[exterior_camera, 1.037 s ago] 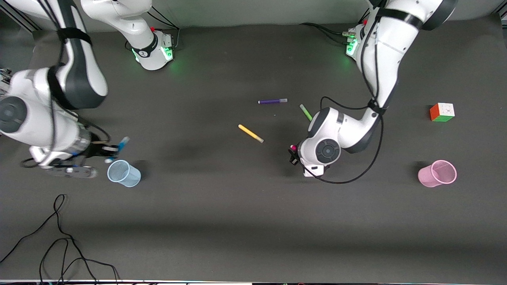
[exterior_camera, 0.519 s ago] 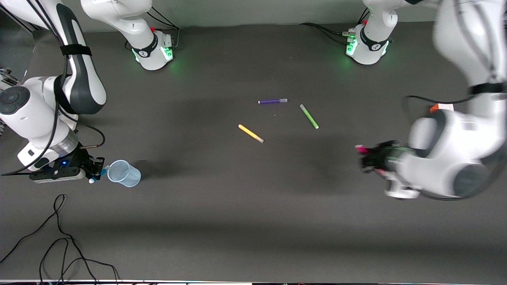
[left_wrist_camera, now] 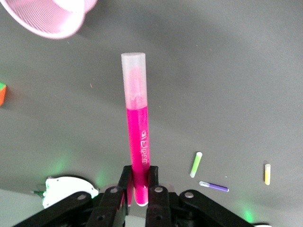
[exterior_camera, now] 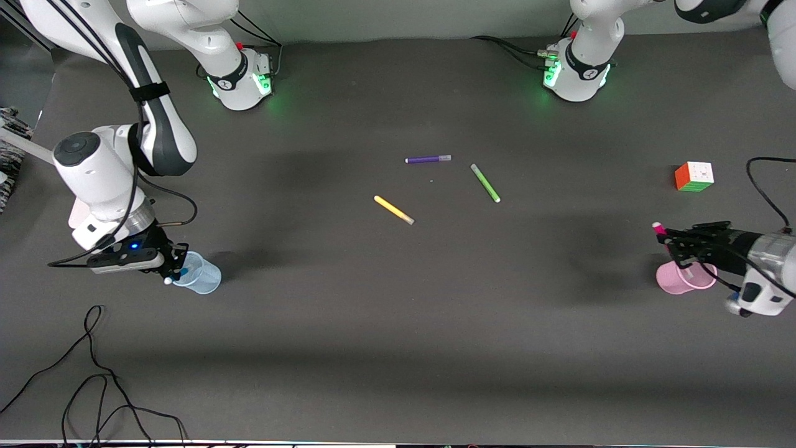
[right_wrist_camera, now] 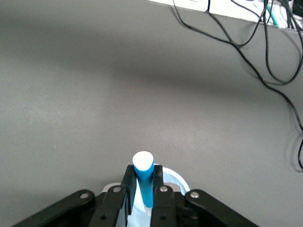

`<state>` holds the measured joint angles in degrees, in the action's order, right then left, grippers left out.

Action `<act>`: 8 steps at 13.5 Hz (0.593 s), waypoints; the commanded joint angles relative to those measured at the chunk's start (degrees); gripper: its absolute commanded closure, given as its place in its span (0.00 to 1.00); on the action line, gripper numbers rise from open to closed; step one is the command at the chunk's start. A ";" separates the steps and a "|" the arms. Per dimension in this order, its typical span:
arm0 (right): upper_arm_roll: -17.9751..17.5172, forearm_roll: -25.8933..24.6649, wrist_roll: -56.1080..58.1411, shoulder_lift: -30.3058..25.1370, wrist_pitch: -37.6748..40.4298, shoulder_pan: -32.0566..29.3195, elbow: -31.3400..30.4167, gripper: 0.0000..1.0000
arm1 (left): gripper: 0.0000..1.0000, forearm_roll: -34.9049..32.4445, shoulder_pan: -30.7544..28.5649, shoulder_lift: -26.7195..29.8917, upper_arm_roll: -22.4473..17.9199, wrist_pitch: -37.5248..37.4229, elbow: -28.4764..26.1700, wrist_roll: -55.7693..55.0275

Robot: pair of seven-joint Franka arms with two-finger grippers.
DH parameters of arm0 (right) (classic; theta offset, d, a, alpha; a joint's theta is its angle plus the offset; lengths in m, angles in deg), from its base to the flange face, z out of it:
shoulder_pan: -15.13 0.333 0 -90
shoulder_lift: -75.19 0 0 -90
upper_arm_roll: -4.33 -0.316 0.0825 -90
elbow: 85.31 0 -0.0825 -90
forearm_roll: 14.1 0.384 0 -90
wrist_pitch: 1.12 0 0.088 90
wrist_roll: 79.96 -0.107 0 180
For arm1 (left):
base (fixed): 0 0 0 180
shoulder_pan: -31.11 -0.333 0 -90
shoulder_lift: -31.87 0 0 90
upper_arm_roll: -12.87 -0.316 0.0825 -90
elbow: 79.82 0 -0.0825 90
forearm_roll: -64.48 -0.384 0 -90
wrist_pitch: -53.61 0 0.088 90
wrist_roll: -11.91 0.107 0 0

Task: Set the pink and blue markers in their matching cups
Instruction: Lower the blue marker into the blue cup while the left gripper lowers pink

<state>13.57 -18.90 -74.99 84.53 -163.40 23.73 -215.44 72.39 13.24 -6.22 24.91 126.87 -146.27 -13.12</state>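
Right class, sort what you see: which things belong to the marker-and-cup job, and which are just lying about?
Belongs to the job:
- pink marker, held in the left gripper over the pink cup
- blue marker, held in the right gripper over the blue cup

Just lying about:
- purple pen
- green pen
- yellow pen
- puzzle cube

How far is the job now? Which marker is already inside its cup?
Neither marker is in its cup yet. Both are picked up: the right gripper is shut on the blue marker over the blue cup, and the left gripper is shut on the pink marker over the pink cup. Both releases remain.
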 commanded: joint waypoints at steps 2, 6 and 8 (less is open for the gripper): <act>1.48 -1.26 0.83 -2.92 -4.00 0.36 -5.13 1.00 | 1.00 0.18 -5.49 -3.91 0.62 -0.85 4.12 9.72; 1.57 -1.26 0.83 -2.39 -4.62 0.28 -5.22 0.59 | 1.00 0.71 -9.64 -7.52 0.70 2.47 4.39 14.21; 1.66 -1.26 0.83 -2.30 -4.27 0.28 -5.04 0.00 | 1.00 1.40 -11.65 -9.19 0.79 3.02 4.31 15.27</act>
<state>14.57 -18.90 -74.93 83.60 -167.07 23.72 -219.39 72.73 2.94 -13.16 24.98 129.98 -144.11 0.91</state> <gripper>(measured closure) 0.639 0.833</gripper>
